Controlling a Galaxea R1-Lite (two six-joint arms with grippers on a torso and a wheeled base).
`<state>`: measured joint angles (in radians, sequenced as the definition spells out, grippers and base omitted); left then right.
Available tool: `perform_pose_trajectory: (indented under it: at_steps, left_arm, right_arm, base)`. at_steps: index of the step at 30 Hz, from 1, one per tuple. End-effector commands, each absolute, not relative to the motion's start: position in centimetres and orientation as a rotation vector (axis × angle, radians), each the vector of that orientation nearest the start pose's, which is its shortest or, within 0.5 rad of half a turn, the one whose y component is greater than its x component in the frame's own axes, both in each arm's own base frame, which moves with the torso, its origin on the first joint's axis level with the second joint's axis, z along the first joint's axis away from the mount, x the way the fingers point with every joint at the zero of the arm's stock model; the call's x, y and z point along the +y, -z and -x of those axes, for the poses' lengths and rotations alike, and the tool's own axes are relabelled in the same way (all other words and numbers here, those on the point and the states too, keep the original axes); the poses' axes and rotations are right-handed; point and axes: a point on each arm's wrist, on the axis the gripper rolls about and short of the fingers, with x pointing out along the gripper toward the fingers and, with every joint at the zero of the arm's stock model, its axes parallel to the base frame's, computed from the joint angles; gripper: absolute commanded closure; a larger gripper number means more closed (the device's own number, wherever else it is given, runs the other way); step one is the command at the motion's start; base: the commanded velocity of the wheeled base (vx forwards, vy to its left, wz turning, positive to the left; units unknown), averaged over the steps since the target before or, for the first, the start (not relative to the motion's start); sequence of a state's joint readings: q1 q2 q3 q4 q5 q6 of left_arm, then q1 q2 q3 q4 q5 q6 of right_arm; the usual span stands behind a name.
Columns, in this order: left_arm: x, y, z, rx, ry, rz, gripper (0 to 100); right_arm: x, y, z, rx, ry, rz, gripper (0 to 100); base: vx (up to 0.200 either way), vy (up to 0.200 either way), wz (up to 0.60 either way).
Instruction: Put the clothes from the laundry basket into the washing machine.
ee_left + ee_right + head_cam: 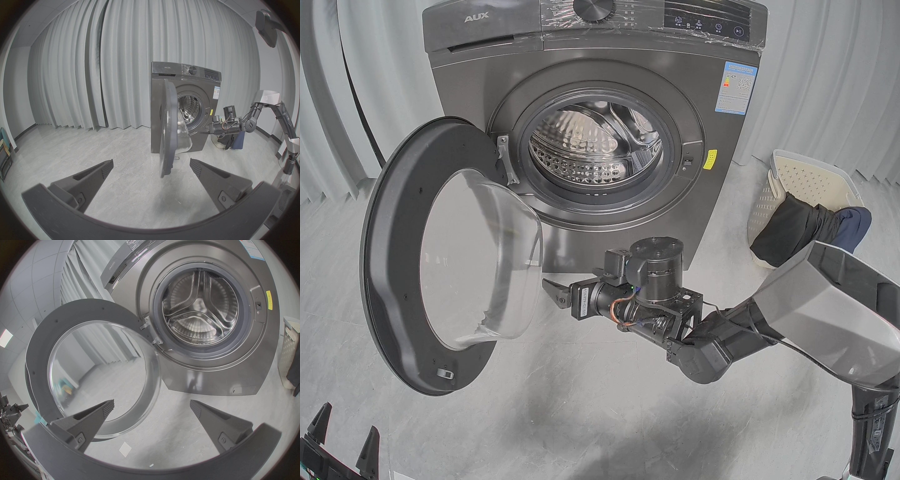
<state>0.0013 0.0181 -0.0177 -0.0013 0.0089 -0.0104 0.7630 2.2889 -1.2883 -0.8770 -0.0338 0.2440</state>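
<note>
From the head view, the washing machine (594, 69) is standing on the grey floor (581, 406) with its door (394, 262) hanging wide open on the robot's left, and the steel drum (594, 147) is showing through the port. The laundry basket (812, 178) is leaning on the floor at the machine's right front corner, and the clothes (800, 228) (dark garments, one black and one navy) are spilling over its front rim. The right gripper (553, 294) is hovering in front of the machine's lower panel, below the port and well apart from the basket, pointing toward the door. The left gripper (345, 431) is sitting low by the robot's left side, near the door's bottom edge.

From the left wrist view, the left gripper (150, 161) is holding its fingers spread wide with nothing between them. Farther off, the door (167, 128) is showing edge-on before the machine (187, 81). Pale curtains (125, 62) are hanging behind.

From the right wrist view, the right gripper (151, 402) is likewise gaping, gripping nothing. It is facing the door's glass bowl (103, 377) and the drum (200, 308). The basket (289, 352) is standing just beside the machine's corner, with the clothes (295, 374) hanging over its edge.
</note>
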Motion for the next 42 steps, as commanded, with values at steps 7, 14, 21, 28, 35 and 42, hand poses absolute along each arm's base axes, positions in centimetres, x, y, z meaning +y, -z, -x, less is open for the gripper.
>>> perform_pose_trajectory:
  at_steps: [7, 14, 21, 28, 35, 42]
  left_arm:
    - [0.0, -7.6, 2.3, 0.0, -0.011, 0.011, 0]
    - [0.0, -7.6, 2.3, 0.0, -0.011, 0.011, 0]
    - [0.0, -7.6, 2.3, 0.0, -0.011, 0.011, 0]
    - [0.0, -7.6, 2.3, 0.0, -0.009, 0.012, 0]
    - [0.0, -7.6, 2.3, 0.0, -0.011, 0.012, 0]
    - [0.0, -7.6, 2.3, 0.0, -0.011, 0.012, 0]
  right_arm:
    - [33.4, -9.7, -34.9, 0.179, -0.719, -0.186, 0]
    - [37.3, -7.9, -33.8, 0.21, -0.78, -0.171, 0]
    - [39.6, -7.3, -32.9, 0.185, -0.823, -0.184, 0]
    - [35.6, -12.4, -32.6, 0.144, -0.778, -0.203, 0]
    - [24.1, -20.3, -29.9, 0.07, -0.637, -0.153, 0]
    - [14.0, -23.3, -25.3, 0.004, -0.474, -0.094, 0]
  base:
    - [0.0, 0.0, 0.0]
    - [0.0, 0.0, 0.0]
    - [0.0, 0.0, 0.0]
    - [0.0, 0.0, 0.0]
    - [0.0, 0.0, 0.0]
    - [0.0, 0.0, 0.0]
